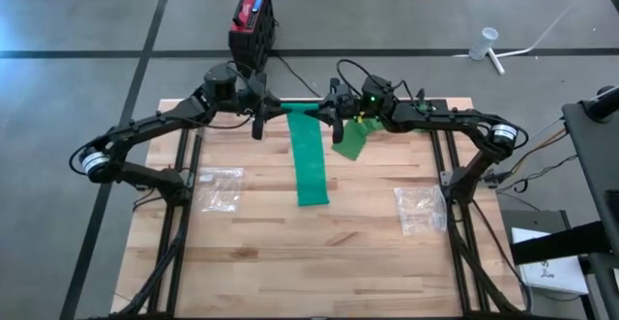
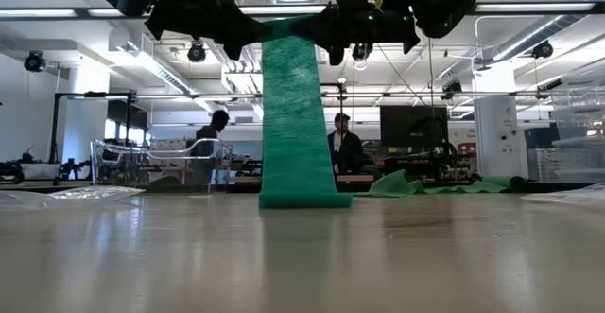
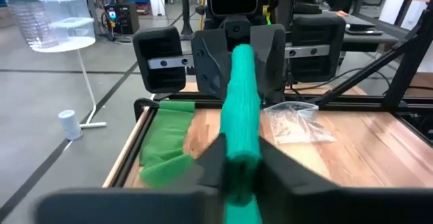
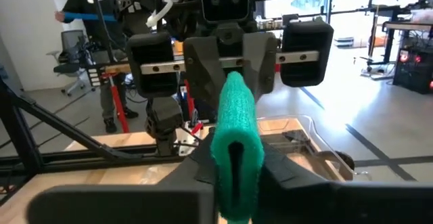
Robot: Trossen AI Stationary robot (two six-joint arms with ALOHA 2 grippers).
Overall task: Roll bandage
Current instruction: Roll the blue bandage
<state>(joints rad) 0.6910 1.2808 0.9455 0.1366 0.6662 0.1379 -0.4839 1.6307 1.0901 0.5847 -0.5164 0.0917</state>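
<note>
A: Where is the green bandage (image 1: 310, 156) at this moment?

B: Its top end is held up in the air between the two arms, at the far side of the bench (image 1: 319, 262). From there the strip hangs down, and its lower end lies on the wood, trailing toward the near side.

A: What are the tools doing?

B: The left tool (image 3: 237, 158) is clamped narrow on the bandage's rolled top edge. The right tool (image 4: 233, 164) faces it from the other side, and its fingers also pinch that same green edge. Both wrist views show the material squeezed between dark fingers, with the opposite tool just beyond.

A: Why hold it raised like that?

B: Probably so the strip's own weight keeps it straight and flat while the top is turned into a roll. With a grip at each side of the edge, the roll should stay even.

A: Anything else near the bandage?

B: A crumpled green cloth (image 1: 352, 138) lies just right of the hanging strip. Two clear plastic bags (image 1: 219, 187) sit on either side of it, well apart.
</note>
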